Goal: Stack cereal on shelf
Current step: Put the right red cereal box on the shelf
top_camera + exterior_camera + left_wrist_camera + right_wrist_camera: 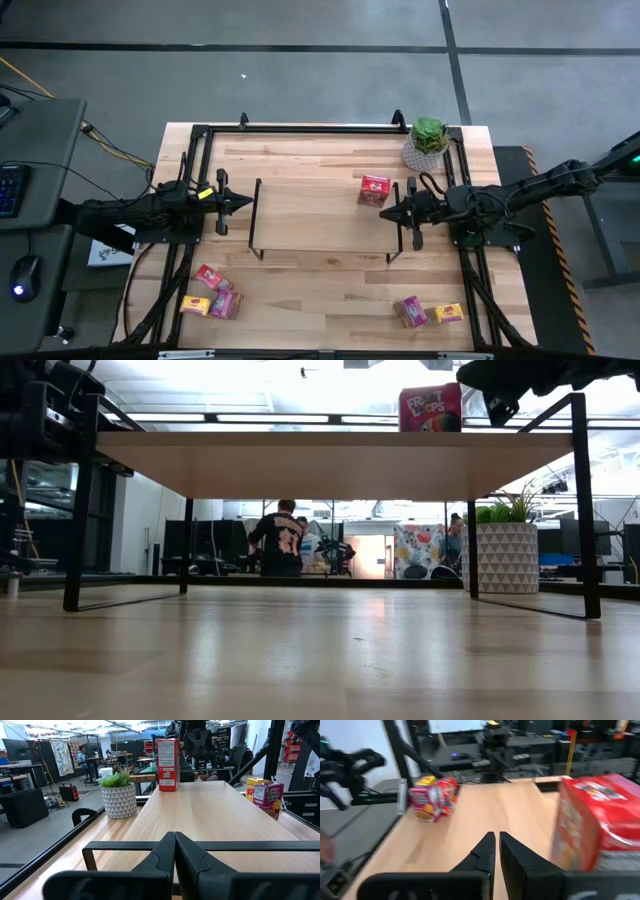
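The shelf stands mid-table on thin black legs. One red cereal box stands upright on its right far part, and it also shows in the low view. My right gripper is shut just beside that box, on its near side. The box lies off to one side of the fingers, with nothing between them. My left gripper waits shut at the shelf's left end, holding nothing. Other cereal boxes lie on the table at the near left and near right.
A potted green plant stands at the table's far right corner, close behind my right arm. The table's black frame runs along its edges. Bare wood lies between the two groups of boxes at the near edge.
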### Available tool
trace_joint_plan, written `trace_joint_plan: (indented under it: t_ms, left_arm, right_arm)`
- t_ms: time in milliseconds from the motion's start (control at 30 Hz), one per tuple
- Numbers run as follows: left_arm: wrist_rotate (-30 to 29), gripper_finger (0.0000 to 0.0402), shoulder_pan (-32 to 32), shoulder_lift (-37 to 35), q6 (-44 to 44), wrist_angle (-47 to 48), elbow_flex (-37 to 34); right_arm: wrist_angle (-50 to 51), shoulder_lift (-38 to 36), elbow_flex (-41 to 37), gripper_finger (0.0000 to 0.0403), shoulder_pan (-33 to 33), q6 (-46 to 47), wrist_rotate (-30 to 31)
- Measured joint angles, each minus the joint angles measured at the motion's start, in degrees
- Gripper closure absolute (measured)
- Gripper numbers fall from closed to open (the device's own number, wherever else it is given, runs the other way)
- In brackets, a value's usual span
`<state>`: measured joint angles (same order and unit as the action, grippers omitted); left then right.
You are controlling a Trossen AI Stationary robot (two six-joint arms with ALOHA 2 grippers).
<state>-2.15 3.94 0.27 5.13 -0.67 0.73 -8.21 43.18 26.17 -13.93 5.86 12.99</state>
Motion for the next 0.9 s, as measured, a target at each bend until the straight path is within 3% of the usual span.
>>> trace_joint_plan:
  t_ms: [233, 900]
  left_arm:
    - [0.01, 0.0398, -0.01, -0.01, 0.01, 0.00, -0.02]
    - [0.01, 0.0398, -0.02, -0.01, 0.00, -0.01, 0.00]
  right_arm:
    - [3.31, -0.03, 0.00, 0.0399, 0.01, 0.15, 7.67]
    - [4.86, -0.09, 0.02, 0.0402, 0.00, -1.74, 13.65]
